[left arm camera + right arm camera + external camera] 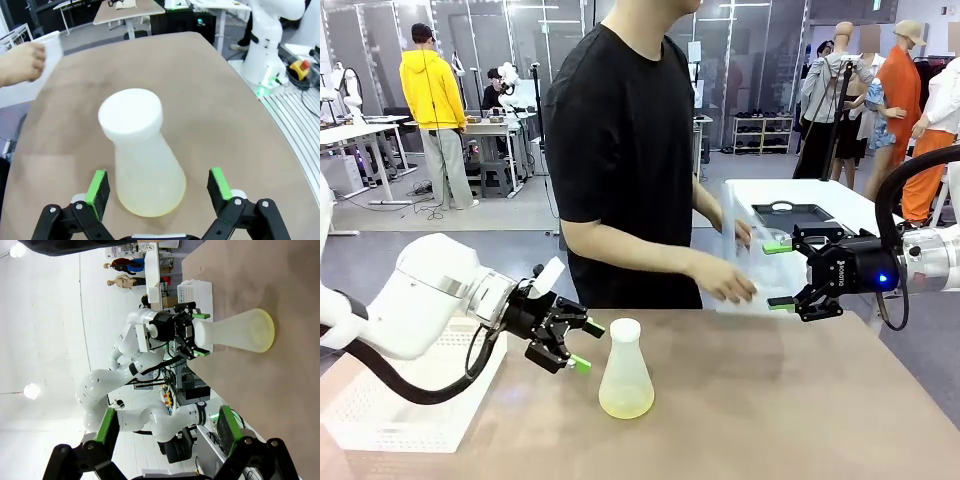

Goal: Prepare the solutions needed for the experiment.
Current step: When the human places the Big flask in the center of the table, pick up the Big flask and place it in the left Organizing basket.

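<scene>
While the translucent plastic conical flask [625, 370] stands upright at lower centre of the brown desk [770, 400], holding pale yellow liquid [626, 404] at its base, the left hand [582, 345] sits open just beside it. The right hand [778, 275], centre right, is open.

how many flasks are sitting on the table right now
1. A single conical flask stands upright on the brown table, capped, with pale yellow liquid at its bottom, just beyond the open left gripper. More could be hidden inside the clear bin the person holds.
</scene>
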